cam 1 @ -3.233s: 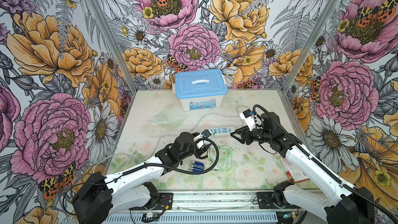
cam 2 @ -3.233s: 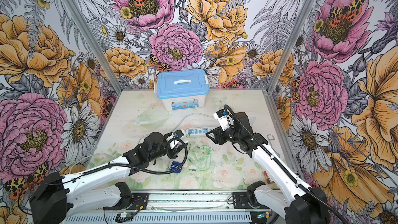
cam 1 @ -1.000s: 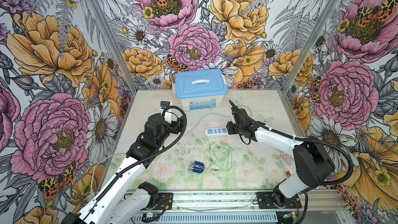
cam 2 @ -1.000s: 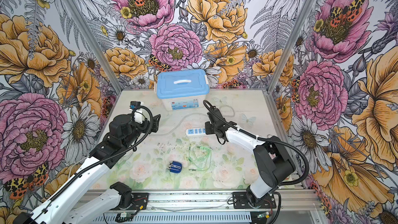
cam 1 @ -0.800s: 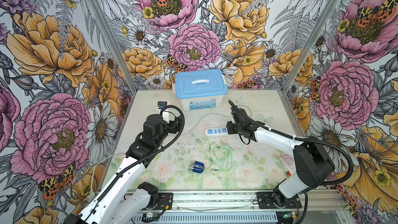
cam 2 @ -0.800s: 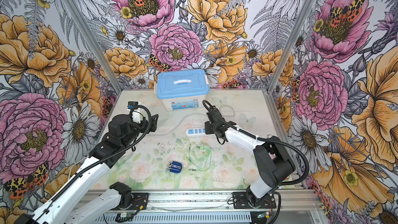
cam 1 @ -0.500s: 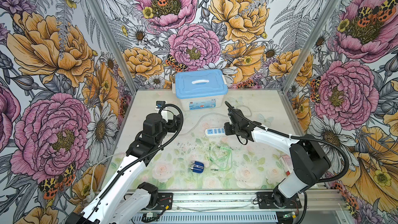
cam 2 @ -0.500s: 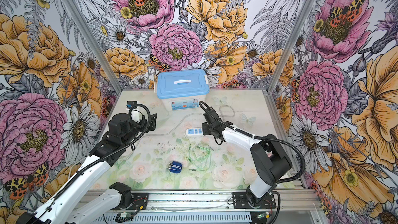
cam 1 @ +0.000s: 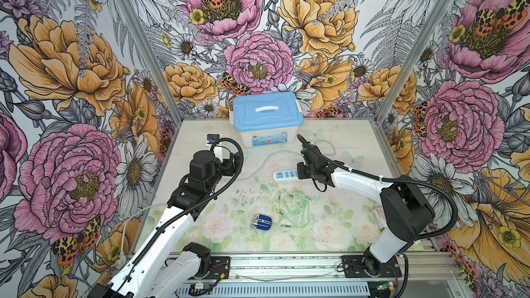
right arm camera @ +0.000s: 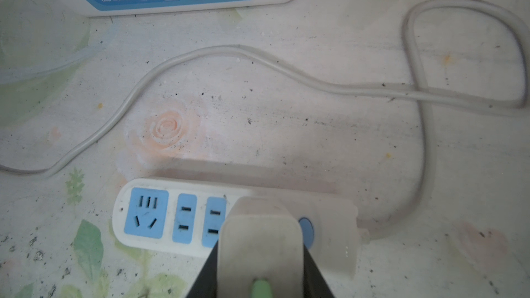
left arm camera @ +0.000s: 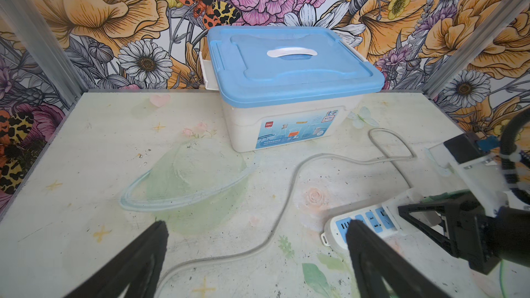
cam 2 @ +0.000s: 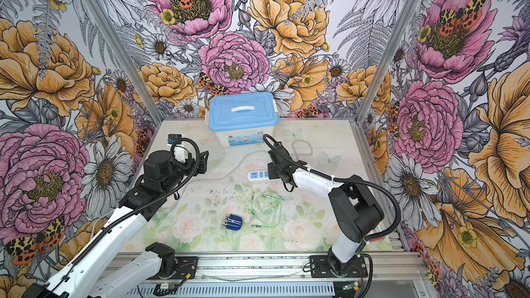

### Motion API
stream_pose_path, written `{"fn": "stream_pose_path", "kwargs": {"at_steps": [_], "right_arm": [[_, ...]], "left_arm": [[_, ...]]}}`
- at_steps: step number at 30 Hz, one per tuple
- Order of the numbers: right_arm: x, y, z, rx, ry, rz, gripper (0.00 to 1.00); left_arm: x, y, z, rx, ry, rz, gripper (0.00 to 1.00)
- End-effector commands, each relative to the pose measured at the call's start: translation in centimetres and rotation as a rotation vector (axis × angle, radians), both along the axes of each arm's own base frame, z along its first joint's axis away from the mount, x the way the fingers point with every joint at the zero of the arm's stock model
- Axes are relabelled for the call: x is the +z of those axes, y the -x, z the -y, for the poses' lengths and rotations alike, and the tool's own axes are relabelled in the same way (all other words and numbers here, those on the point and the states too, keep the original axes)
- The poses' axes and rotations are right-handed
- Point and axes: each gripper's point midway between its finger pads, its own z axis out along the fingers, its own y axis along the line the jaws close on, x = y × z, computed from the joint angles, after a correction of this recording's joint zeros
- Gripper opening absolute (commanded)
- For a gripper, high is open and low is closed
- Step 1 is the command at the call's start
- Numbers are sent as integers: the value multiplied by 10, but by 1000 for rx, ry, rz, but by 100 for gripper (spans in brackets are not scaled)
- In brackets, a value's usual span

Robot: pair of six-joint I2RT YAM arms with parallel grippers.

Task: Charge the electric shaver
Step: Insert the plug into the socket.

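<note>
The shaver [cam 1: 262, 222] lies alone on the desk [cam 1: 358, 144] near its front edge, left tool [left arm camera: 256, 227] spread wide, right tool [right arm camera: 259, 270] pinching the charger [right arm camera: 258, 239] against the strip [right arm camera: 172, 219].

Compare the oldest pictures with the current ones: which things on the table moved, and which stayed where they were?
The left gripper, open, swung from near the electric shaver up and away to the table's back-left. The right gripper moved in over the power strip as its elbow folded back; it is shut on the white charger block there. Shaver, green cable and blue-lidded box stayed put.
</note>
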Motion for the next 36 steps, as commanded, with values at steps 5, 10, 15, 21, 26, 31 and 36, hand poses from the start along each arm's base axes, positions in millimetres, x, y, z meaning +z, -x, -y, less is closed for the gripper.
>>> {"fn": "stream_pose_path", "kwargs": {"at_steps": [5,10,15,21,26,31,36], "right_arm": [[-23,2,-2,-34,74,-67,0],[-39,4,1,-55,117,-121,0],[-52,5,7,-72,166,-167,0],[-67,5,12,-86,177,-220,0],[-74,6,15,-93,172,-252,0],[-75,5,23,-97,168,-271,10],[-67,4,25,-82,164,-267,36]], "left_arm": [[-4,1,0,-4,31,-19,99],[-2,3,0,-8,26,-12,99],[-2,3,1,-16,27,-15,99],[-2,5,-1,-3,45,-7,99],[-1,5,3,-20,93,7,99],[-6,3,4,-28,85,-13,99],[-8,3,2,-24,56,-41,99]]}}
